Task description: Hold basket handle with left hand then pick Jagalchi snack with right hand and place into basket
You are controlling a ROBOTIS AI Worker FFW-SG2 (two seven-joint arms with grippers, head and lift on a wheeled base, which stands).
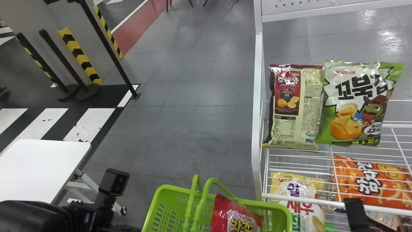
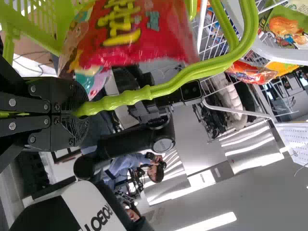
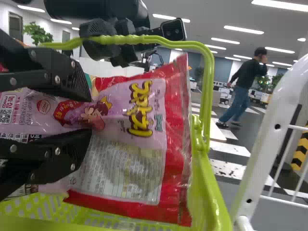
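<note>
while the left tool [image 2: 80, 109] grips the handle [image 2: 139, 96], the right tool [image 3: 91, 115] appears to pinch the jagalchi snack [image 3: 149, 108] over the green basket [image 1: 276, 205]; placing is underway, next needing lowering and release.

I find a shop-like corner inside a large hall: snack bags [image 1: 360, 103] on a white wire rack [image 1: 258, 129], a shopping basket [image 1: 283, 207], painted crossing stripes [image 1: 93, 124], ceiling strip lights [image 3: 238, 30].

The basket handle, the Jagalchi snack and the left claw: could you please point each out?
Basket handle [image 2: 122, 98], left wrist view: its wavy grip.
Jagalchi snack [image 3: 137, 137], right wrist view: its printed face.
Left claw [image 2: 84, 113], left wrist view: between its fingertips, at the handle.
</note>
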